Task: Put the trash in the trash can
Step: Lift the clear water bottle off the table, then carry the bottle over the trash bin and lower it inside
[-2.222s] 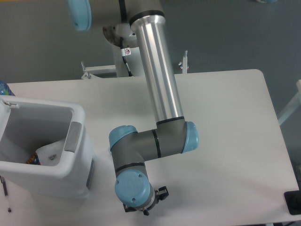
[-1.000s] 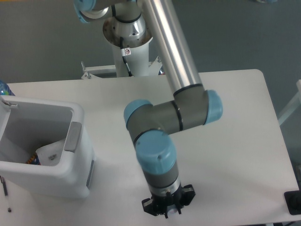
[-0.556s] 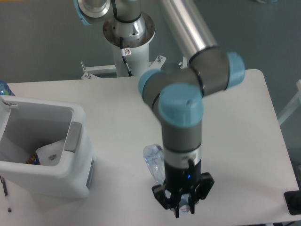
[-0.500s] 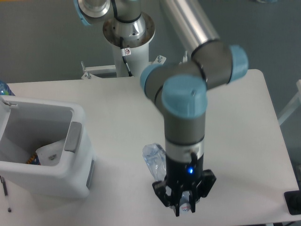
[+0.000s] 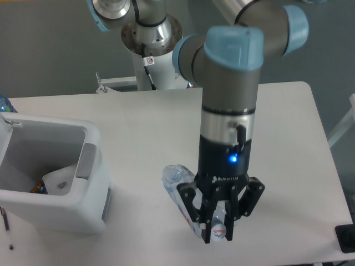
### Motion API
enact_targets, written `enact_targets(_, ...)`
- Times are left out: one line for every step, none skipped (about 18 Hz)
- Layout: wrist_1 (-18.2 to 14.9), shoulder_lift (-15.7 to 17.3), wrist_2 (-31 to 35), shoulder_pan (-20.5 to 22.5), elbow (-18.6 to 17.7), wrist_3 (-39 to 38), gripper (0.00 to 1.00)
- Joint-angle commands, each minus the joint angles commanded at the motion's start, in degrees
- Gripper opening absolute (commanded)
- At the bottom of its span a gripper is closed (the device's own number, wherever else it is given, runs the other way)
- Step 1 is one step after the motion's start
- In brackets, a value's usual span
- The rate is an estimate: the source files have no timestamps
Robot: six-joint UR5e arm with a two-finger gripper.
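The crushed clear bluish bottle (image 5: 177,187) hangs slanted in my gripper (image 5: 218,235), which is shut on its labelled end while its other end sticks out to the upper left. Both are raised above the table's front middle. The white trash can (image 5: 55,213) stands at the left, well apart from the gripper, with its grey handle tab (image 5: 86,160) facing the arm. Inside it lies a crumpled white packet (image 5: 61,180).
A small colourful wrapper (image 5: 37,187) lies in the can beside the packet. A black object (image 5: 345,238) sits at the table's front right corner. A thin dark stick (image 5: 5,220) lies in front of the can. My arm's wrist towers over the table's middle.
The arm was already low over the front middle, at the bottle. My gripper has closed on it and risen toward the camera with it.
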Motion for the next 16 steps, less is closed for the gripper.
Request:
enact_targets(1.41, 0.09, -1.4, 0.0, 0.44, -1.24, 0.01)
enact_targets(2.2, 0.61, -2.29, -0.09, 0.53, -1.6, 0.01)
enact_targets(2.82, 1.05, -2.56, -0.26, 0.53, -1.6, 0.01)
enact_targets(2.91, 1.4, -3.08, -0.44, 0.53, -1.6, 0.01)
enact_targets(2.91, 1.93, -4.22, -0.61, 0.45, -1.6, 0.01)
enact_targets(2.91, 2.2, -5.53, -0.62, 0.53, -1.51, 0.01)
enact_targets(2.91, 2.55, -6.42, -0.79, 0.53, -1.51, 0.01)
enact_targets(2.91, 3.16, -7.12, -1.23, 0.45, -1.51, 0.01)
enact_targets(2.91, 3.69, -7.74, -2.27, 0.36, -1.34, 0.01)
enact_targets(2.91, 4.21, -8.09, -3.24, 0.36, -1.25, 0.01)
enact_targets(2.91, 4.65, -8.1, -3.95, 0.44, -1.16, 0.01)
enact_targets(2.91, 5.01, -8.1, -4.74, 0.36, -1.07, 0.01)
enact_targets(2.91, 5.18, -8.27, -5.96, 0.36, -1.07, 0.01)
enact_targets(2.91, 5.45, -9.06, -7.28, 0.36, -1.07, 0.01)
enact_targets(2.91, 5.54, -10.02, -8.08, 0.27, -1.07, 0.01)
enact_targets(2.91, 5.54, -10.64, -8.43, -0.08, -1.07, 0.01)
